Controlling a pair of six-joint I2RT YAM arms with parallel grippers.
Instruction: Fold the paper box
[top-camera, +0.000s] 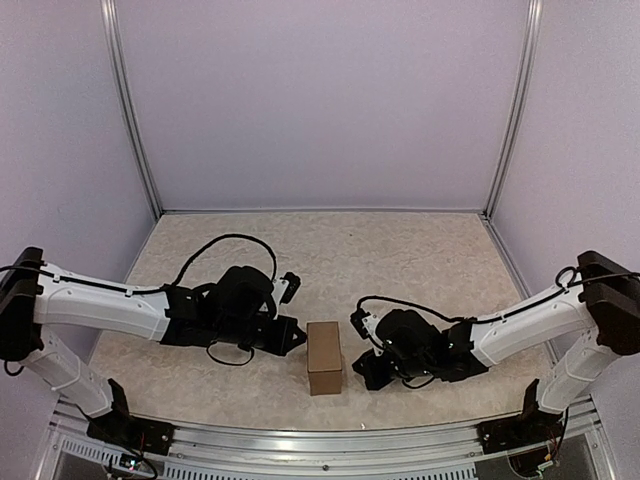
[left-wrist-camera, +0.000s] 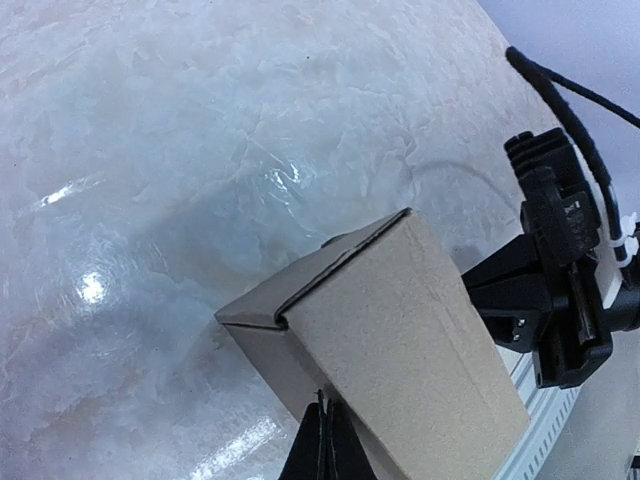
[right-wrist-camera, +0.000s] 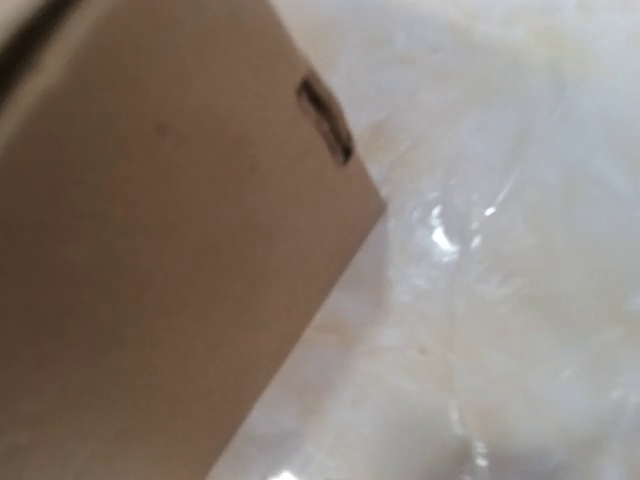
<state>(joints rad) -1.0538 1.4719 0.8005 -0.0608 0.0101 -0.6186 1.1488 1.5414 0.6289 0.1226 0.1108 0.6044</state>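
My left pincer (left-wrist-camera: 322, 445) is pinched fully together, its tips right against one side of the paper box (top-camera: 325, 358). My right pincer (top-camera: 368, 366) is likewise closed on nothing, just beside the opposite side. It is possibly touching, but its wrist view is too blurred to say. The box stands folded up on the tabletop (top-camera: 420, 255) between them.

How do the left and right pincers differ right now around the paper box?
The left pincer points its tip at the paper box's left side, apparently touching; the right pincer sits beside the right side with a slight gap. The left's fingers show in its wrist view; the right's do not. Both are shut and low, flanking the folded box.
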